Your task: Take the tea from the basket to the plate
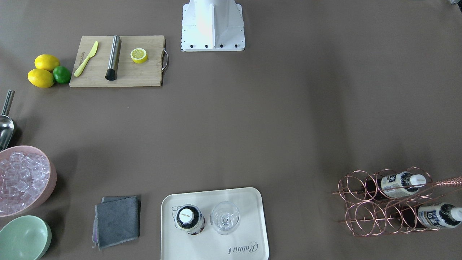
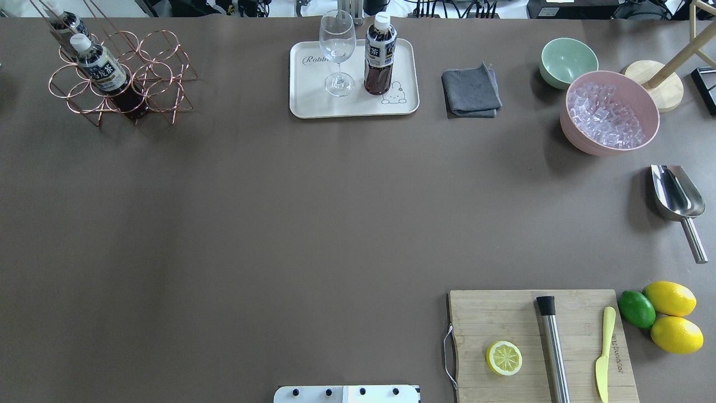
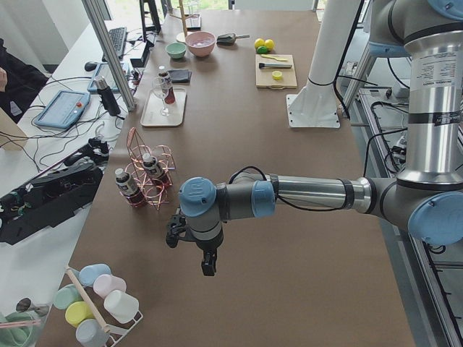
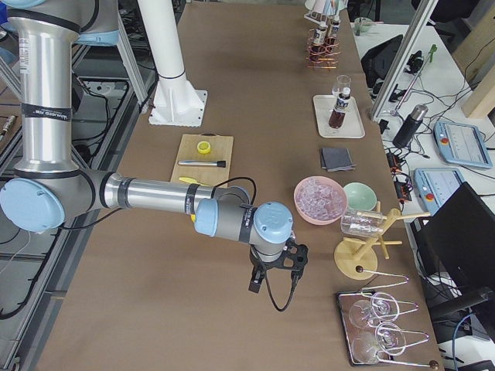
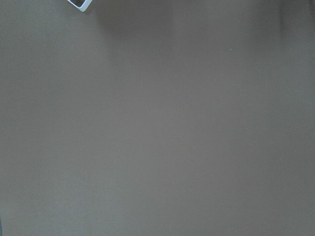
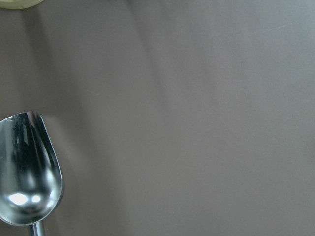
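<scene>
Brown table (image 2: 279, 224), cluttered side desk (image 3: 36, 157), maybe daylight

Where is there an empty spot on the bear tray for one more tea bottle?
The tray has a bare strip along its robot-side edge, in front of the wine glass and the tea bottle, and a bare end beside the glass, by the Rabbit script. Its middle is crowded by those two.

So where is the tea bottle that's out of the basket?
In the overhead view, top centre, the tea bottle stands upright on the cream tray, just right of the wine glass and left of the grey cloth.
</scene>
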`<state>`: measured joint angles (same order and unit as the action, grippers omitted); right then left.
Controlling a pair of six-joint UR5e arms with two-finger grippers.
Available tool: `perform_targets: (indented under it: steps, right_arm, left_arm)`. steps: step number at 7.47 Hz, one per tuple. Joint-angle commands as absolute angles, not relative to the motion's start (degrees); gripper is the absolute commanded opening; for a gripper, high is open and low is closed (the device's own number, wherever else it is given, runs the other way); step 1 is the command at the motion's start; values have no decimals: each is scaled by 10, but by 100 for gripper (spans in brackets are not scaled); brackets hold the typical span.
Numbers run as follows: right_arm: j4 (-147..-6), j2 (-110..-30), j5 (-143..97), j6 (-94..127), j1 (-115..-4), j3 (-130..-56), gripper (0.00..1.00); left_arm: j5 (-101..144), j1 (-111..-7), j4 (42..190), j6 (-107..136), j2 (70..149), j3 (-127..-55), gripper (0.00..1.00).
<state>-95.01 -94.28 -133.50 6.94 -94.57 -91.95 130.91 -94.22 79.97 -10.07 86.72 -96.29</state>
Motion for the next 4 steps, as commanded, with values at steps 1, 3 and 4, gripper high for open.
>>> perform_targets:
  steps: [1,3,4]
  right_arm:
    - [-950,-943,-1335,69,-946,-920,100]
    - [-950,-943,-1335,69,-946,-918,100]
    - [-950,-943,-1335,69,-946,-919,100]
  left_arm:
    - [1311,-942,802,-101,867,-963,98]
    - [1311,-942,803,-101,867,-963,98]
    - [1311,-942,804,-101,867,-963,98]
